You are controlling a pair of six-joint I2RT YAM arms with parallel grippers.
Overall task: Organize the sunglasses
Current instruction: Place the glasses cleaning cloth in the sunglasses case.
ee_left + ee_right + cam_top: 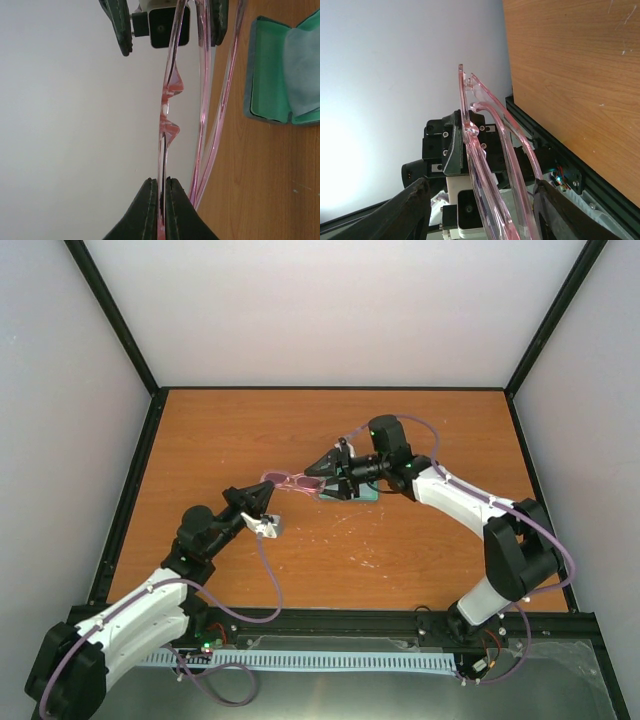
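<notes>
The sunglasses (291, 481), a slim translucent pink pair, hang in the air above the table between my two grippers. My left gripper (267, 492) is shut on one end of the front frame; in the left wrist view (161, 184) its jaws pinch the pink rim (169, 105). My right gripper (320, 473) is open around the other end. In the right wrist view (481, 186) the sunglasses (485, 150) run between the wide-apart fingers (415, 210), with the folded temple close to the right finger.
The open case (267, 75), grey-blue outside and green inside, lies on the wooden table (330, 550) under the right arm, with a pale blue cloth (305, 60) in it. It also shows in the top view (365, 492). A black frame edges the table.
</notes>
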